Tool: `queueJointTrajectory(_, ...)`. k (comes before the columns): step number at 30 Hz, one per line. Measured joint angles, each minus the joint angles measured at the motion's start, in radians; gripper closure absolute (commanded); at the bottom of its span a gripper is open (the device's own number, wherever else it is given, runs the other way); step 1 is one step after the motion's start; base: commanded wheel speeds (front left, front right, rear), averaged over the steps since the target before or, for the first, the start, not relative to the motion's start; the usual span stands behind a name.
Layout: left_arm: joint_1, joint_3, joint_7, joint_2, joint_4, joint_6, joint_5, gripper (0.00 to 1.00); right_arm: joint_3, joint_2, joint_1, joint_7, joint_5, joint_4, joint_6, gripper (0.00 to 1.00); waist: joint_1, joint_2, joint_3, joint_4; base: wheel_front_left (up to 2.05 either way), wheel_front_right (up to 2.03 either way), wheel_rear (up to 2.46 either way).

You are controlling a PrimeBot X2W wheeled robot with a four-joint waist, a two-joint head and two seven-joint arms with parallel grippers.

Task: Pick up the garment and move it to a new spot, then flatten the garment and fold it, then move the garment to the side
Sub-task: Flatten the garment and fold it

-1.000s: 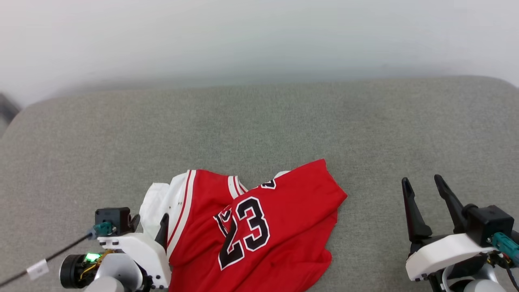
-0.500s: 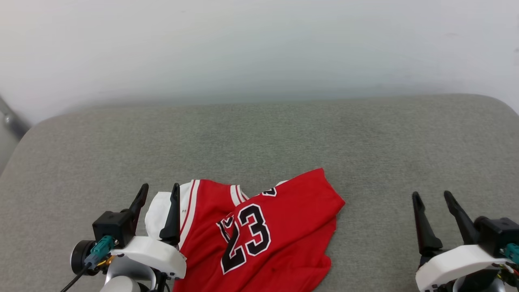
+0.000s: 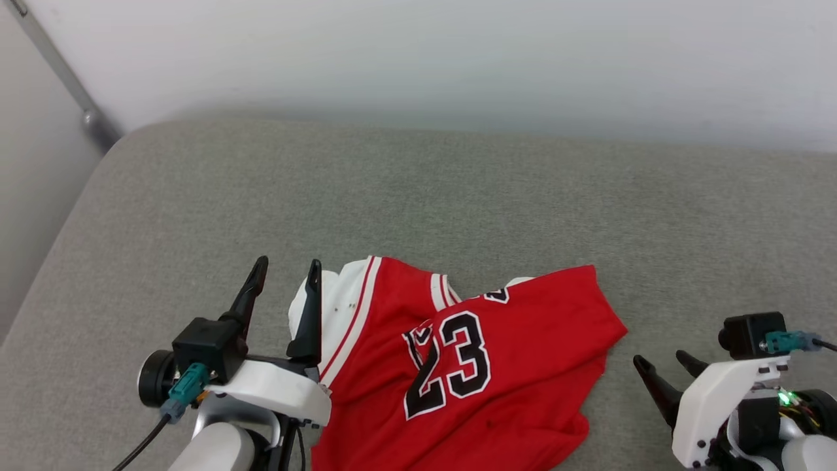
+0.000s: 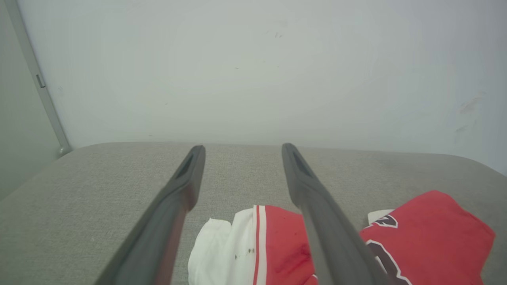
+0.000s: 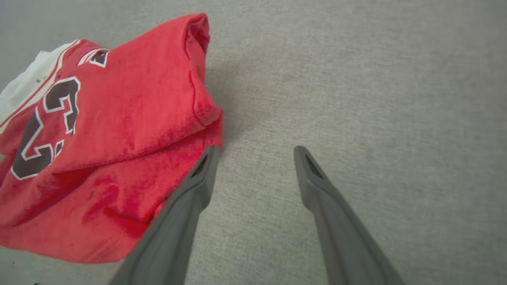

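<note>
garment (image 3: 471, 366): crumpled heap on the grey cushion (image 3: 458, 196), lying between both arms
left gripper (image 3: 288, 263): fingers spread, empty, nearer, just beside the white sleeve (image 3: 340, 294)
right gripper (image 3: 659, 358): fingers spread, empty, near the red hem (image 3: 605, 353)

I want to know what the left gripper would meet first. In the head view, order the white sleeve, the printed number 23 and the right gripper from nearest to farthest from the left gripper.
1. White sleeve, just beside the left gripper, at the left edge of the garment.
2. Number 23, mid-garment.
3. Right gripper, beyond the garment's right edge, lower right.
</note>
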Motion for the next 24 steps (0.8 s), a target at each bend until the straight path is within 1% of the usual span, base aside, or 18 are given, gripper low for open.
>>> queueJointTrajectory(3, -0.02, -0.012, 0.0, -0.011, -0.005, -0.002, 0.008, 0.0, 0.056, -0.043, -0.044, 0.079, 0.039, 0.017, 0.0, 0.0, 0.0, 0.0, 0.03, 0.032, 0.0, 0.0, 0.0)
queueJointTrajectory(6, -0.04, -0.021, -0.001, -0.023, -0.007, -0.007, 0.015, 0.0, 0.103, -0.075, -0.093, 0.132, 0.063, 0.041, 0.0, 0.0, 0.0, 0.0, 0.063, 0.061, 0.0, 0.0, 0.0)
queueJointTrajectory(12, -0.063, -0.025, -0.005, -0.045, 0.01, -0.017, 0.017, 0.0, 0.169, -0.109, -0.167, 0.216, 0.116, 0.128, 0.0, 0.0, 0.0, 0.0, 0.117, 0.106, 0.0, 0.0, 0.0)
queueJointTrajectory(15, -0.065, -0.023, -0.009, -0.049, 0.021, -0.018, 0.02, 0.0, 0.177, -0.111, -0.192, 0.251, 0.156, 0.156, 0.0, 0.0, 0.0001, 0.0, 0.129, 0.118, 0.0, 0.0, 0.0)
queueJointTrajectory(18, -0.065, -0.019, -0.012, -0.048, 0.029, -0.02, 0.022, 0.0, 0.183, -0.114, -0.207, 0.274, 0.183, 0.169, 0.0, 1.0, 0.0, 0.0, 0.131, 0.117, 0.0, 0.0, 0.0)
queueJointTrajectory(21, -0.065, -0.014, -0.013, -0.048, 0.036, -0.023, 0.022, 0.0, 0.204, -0.12, -0.211, 0.262, 0.195, 0.163, 0.0, 1.0, 0.0, 0.0, 0.127, 0.108, 0.0, 0.0, 0.0)
queueJointTrajectory(24, -0.065, -0.01, -0.013, -0.044, 0.041, -0.023, 0.024, 0.0, 0.219, -0.13, -0.214, 0.212, 0.188, 0.132, 0.0, 1.0, 0.0001, 0.0, 0.118, 0.094, 0.0, 0.0, 0.0)
